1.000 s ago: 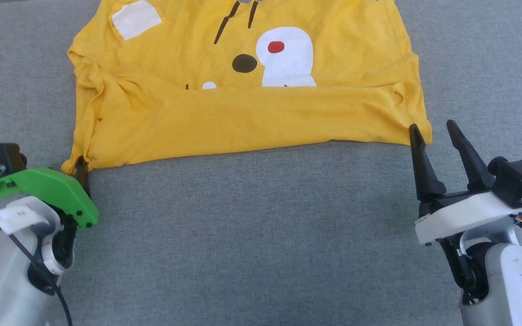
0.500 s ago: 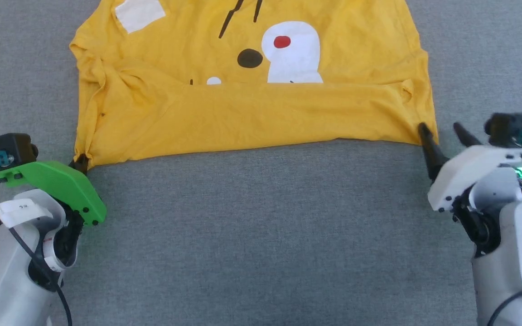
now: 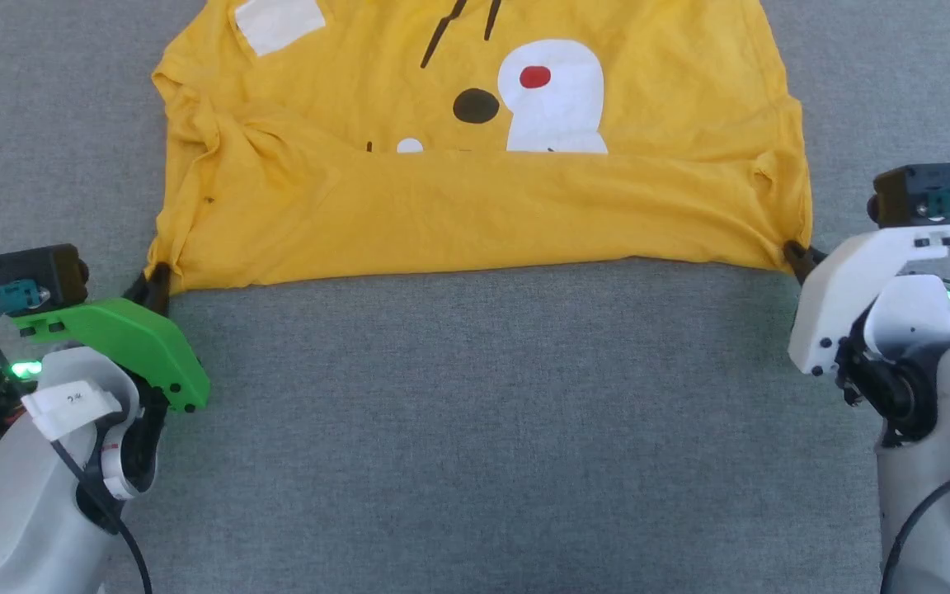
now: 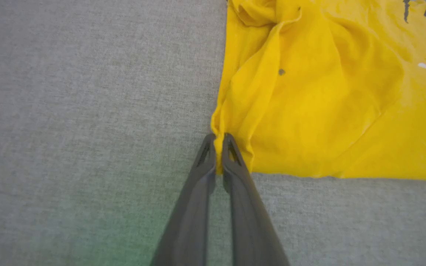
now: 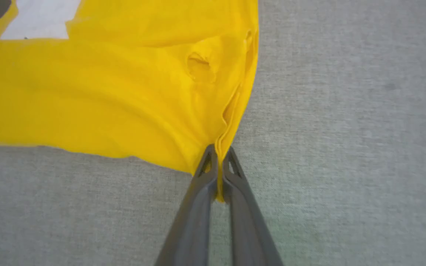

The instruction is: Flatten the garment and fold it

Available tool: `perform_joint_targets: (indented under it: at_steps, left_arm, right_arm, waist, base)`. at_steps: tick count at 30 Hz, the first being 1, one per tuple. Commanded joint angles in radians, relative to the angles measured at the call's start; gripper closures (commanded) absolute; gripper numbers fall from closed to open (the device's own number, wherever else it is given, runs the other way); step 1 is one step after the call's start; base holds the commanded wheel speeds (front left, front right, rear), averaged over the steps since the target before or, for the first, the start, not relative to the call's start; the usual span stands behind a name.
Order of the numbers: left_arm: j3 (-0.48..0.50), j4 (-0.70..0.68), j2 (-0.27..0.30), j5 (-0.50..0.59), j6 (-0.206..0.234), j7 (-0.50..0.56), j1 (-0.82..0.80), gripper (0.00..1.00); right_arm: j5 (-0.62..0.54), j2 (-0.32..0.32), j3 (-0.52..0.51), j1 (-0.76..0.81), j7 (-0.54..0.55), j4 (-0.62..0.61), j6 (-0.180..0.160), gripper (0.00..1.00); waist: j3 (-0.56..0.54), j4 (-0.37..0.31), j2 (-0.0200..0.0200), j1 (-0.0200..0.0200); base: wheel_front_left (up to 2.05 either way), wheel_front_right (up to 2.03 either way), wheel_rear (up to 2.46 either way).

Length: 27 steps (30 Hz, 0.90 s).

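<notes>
The left claw [image 4: 218, 151] and right claw [image 5: 219, 162] each clench a near corner of the garment [image 3: 475, 214], likely so its folded-over edge can be drawn flat across the worktop [image 3: 475, 429].

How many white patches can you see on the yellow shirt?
3. On the shirt, a squarish patch at the far left, a large patch with a red dot right of centre, and a tiny patch just above the folded-over flap. That flap may hide more.
</notes>
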Motion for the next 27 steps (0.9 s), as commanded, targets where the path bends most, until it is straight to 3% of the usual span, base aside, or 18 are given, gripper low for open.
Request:
perform_joint_targets:
  at_steps: [1, 4, 7, 17, 24, 27]
  left_arm:
    - [0.004, 0.003, 0.005, 0.021, 0.000, -0.026, 0.002, 1.00]
    - [0.014, -0.024, 0.029, 0.045, 0.018, -0.059, 0.028, 1.00]
    - [0.031, -0.102, 0.079, 0.060, 0.069, -0.057, 0.115, 1.00]
    - [0.025, -0.275, 0.136, 0.032, 0.173, 0.024, 0.344, 1.00]
    - [-0.018, -0.279, 0.109, -0.014, 0.161, 0.071, 0.406, 1.00]
    - [-0.038, -0.233, 0.084, -0.017, 0.125, 0.056, 0.391, 1.00]
  right_arm:
    - [0.012, 0.001, -0.001, 0.024, -0.024, -0.026, -0.001, 1.00]
    - [0.029, 0.001, -0.002, 0.064, -0.069, -0.091, -0.001, 1.00]
    - [0.042, 0.001, -0.027, 0.145, -0.102, -0.179, -0.001, 1.00]
    - [0.072, 0.001, -0.107, 0.323, -0.041, -0.256, -0.001, 1.00]
    - [0.070, 0.001, -0.127, 0.388, 0.009, -0.178, -0.001, 1.00]
    - [0.077, 0.001, -0.117, 0.394, 0.005, -0.109, -0.001, 1.00]
  waist:
    - [-0.016, 0.004, 0.0000, 0.0000]
    - [-0.043, 0.005, 0.0000, 0.0000]
    - [-0.081, 0.009, 0.0000, 0.0000]
    - [-0.102, 0.019, 0.0000, 0.0000]
    - [-0.095, 0.023, 0.0000, 0.0000]
    - [-0.091, 0.024, 0.0000, 0.0000]
  base:
    - [0.00, 0.00, 0.00]
    - [0.00, 0.00, 0.00]
    - [0.00, 0.00, 0.00]
    - [0.00, 0.00, 0.00]
    - [0.00, 0.00, 0.00]
    - [0.00, 0.00, 0.00]
